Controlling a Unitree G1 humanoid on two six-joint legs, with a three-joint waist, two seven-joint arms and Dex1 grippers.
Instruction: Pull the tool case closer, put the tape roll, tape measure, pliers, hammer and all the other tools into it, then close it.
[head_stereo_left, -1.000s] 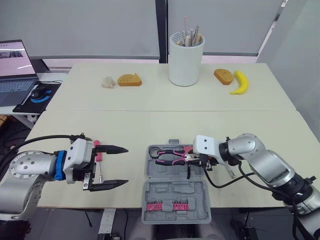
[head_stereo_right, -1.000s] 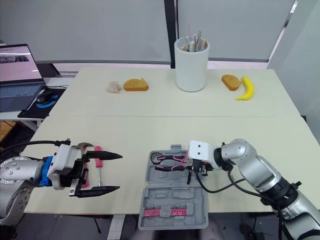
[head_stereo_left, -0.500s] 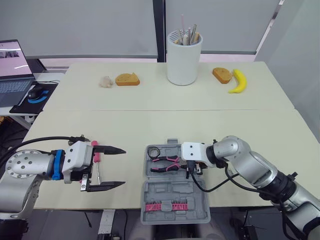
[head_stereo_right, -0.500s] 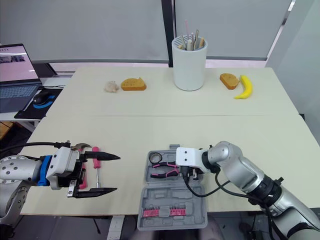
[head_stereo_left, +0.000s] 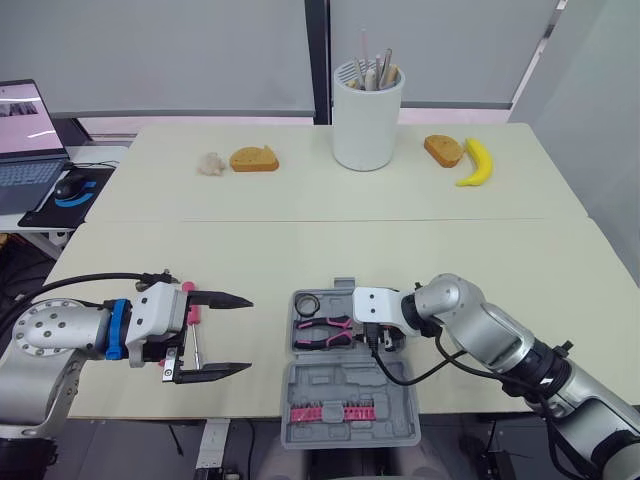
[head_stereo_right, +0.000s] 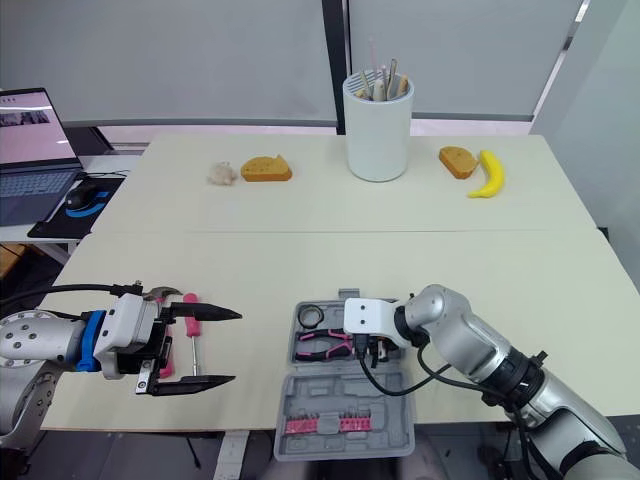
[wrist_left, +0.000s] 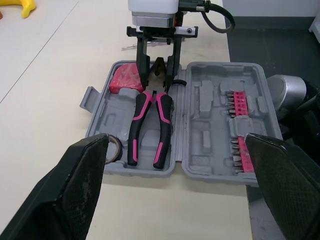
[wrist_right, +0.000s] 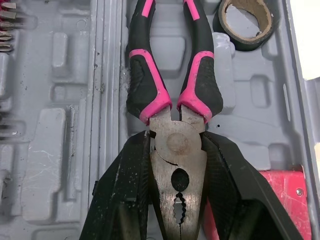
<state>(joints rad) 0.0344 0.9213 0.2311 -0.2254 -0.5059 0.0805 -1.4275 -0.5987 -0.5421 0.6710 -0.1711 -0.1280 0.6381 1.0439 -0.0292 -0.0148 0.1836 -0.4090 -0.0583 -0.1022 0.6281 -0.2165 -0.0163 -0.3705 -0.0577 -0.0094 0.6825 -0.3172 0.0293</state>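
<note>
Right end effector (wrist_right: 176, 145): clamped on steel head of pliers (wrist_right: 172, 100)
Tool case (head_stereo_left: 345, 400): grey moulded plastic, 6 o'clock edge of counter (head_stereo_left: 300, 230), pink-black-handled pliers inside
Left end effector (head_stereo_left: 250, 334): fingers apart, 9 o'clock of Tool case

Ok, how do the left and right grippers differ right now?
The left gripper is wide open and empty; the right gripper is shut on the head of the pliers. The left hangs over the table, beside the tool case; the right reaches into the case's tray. Only the right sits low; both have black fingers.
</note>
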